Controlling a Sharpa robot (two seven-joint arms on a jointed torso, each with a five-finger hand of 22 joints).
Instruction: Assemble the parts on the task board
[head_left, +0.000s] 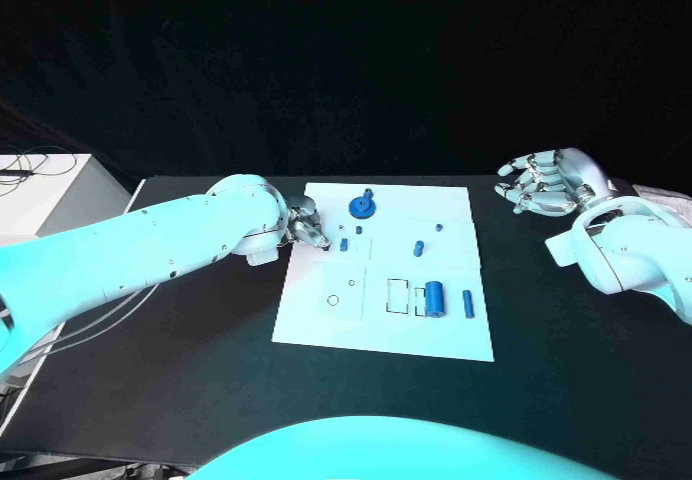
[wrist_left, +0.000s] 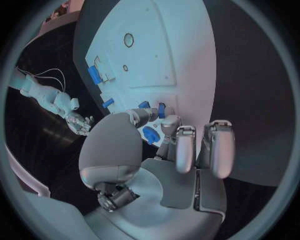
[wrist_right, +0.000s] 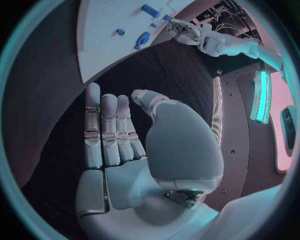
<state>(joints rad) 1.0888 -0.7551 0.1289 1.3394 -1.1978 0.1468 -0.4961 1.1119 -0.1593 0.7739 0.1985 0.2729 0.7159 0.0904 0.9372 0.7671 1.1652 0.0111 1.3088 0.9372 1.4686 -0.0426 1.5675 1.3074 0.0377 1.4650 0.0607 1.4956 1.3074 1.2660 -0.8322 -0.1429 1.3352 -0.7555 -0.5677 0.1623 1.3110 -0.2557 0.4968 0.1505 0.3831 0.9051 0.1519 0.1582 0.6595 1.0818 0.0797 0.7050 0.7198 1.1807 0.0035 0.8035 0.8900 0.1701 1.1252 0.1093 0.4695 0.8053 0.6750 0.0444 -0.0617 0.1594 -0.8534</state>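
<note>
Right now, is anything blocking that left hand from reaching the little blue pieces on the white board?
Nothing visible does. The left hand is already at the task board's left edge, fingertips right beside a small blue part. The other blue parts, like the round one and the cylinder, lie in the open on the board. The right hand hovers off to the side.

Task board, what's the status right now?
Left hand at task board edge, fingertips by a small blue part, grip unclear. Right hand open, off the board. Blue parts lie loose; nothing blocking.
</note>
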